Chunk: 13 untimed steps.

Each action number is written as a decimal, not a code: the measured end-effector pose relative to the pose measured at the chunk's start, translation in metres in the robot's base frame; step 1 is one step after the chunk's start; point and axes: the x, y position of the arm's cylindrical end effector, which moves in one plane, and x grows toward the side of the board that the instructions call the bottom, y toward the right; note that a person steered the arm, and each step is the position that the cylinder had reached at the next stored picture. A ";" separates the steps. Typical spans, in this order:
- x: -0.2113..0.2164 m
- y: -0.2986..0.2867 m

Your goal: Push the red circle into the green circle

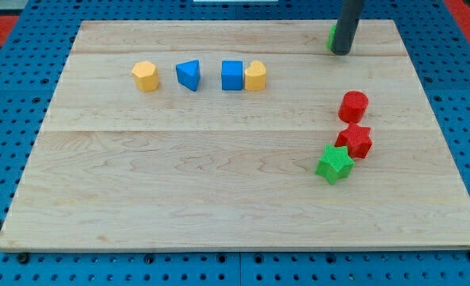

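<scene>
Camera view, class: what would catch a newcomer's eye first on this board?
The dark rod at the view's top right, my tip touching a mostly hidden green block. Below it a tight cluster: red circle, red star, green star. At upper left, a row: yellow block, blue triangle, blue cube, yellow block.

Red star just below red circle

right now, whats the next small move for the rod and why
Probably bring my tip down the view's right side to just below the red circle. The tip now sits at the view's top against the green circle, mostly hidden behind the rod, so the red circle needs pushing upward. The red star sits right beneath it, so the approach is tight.
</scene>
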 end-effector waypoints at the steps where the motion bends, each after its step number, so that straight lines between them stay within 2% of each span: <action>1: -0.014 0.000; 2: -0.008 0.000; 3: 0.043 0.000; 4: 0.060 -0.007; 5: 0.078 -0.036; 7: 0.144 -0.088; 8: 0.164 -0.090; 10: 0.187 -0.051; 13: 0.168 -0.032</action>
